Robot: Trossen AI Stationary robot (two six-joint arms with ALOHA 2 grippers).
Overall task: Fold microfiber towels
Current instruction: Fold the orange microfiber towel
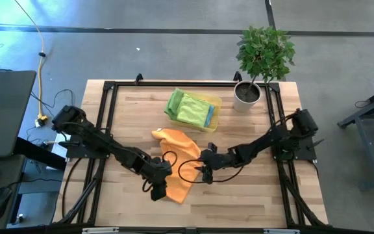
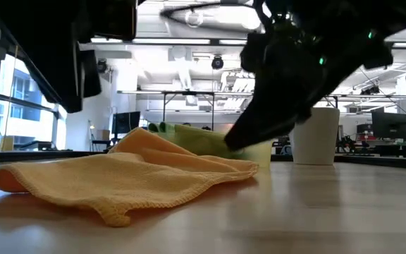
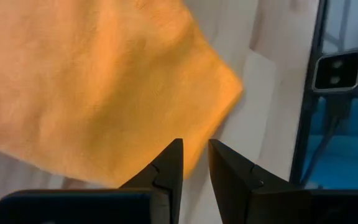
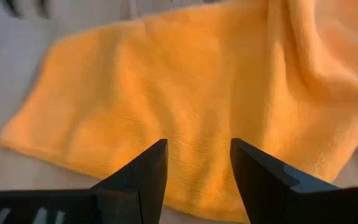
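An orange microfiber towel [image 1: 177, 164] lies crumpled on the wooden table's middle; it also shows in the low view [image 2: 129, 176]. My left gripper [image 1: 160, 188] hovers over the towel's near left edge [image 3: 191, 165], its fingers slightly apart. My right gripper [image 1: 200, 170] is open over the towel's right side [image 4: 197, 106]. Light green, yellow and teal towels [image 1: 190, 109] sit heaped in a shallow yellow tray [image 1: 214, 103] at the far middle.
A potted plant in a white pot [image 1: 247, 94] stands at the table's far right corner. Bare wood [image 1: 252, 195] lies near the front and on both sides of the towel. The table's black frame rails [image 1: 106, 117] run along its left and right edges.
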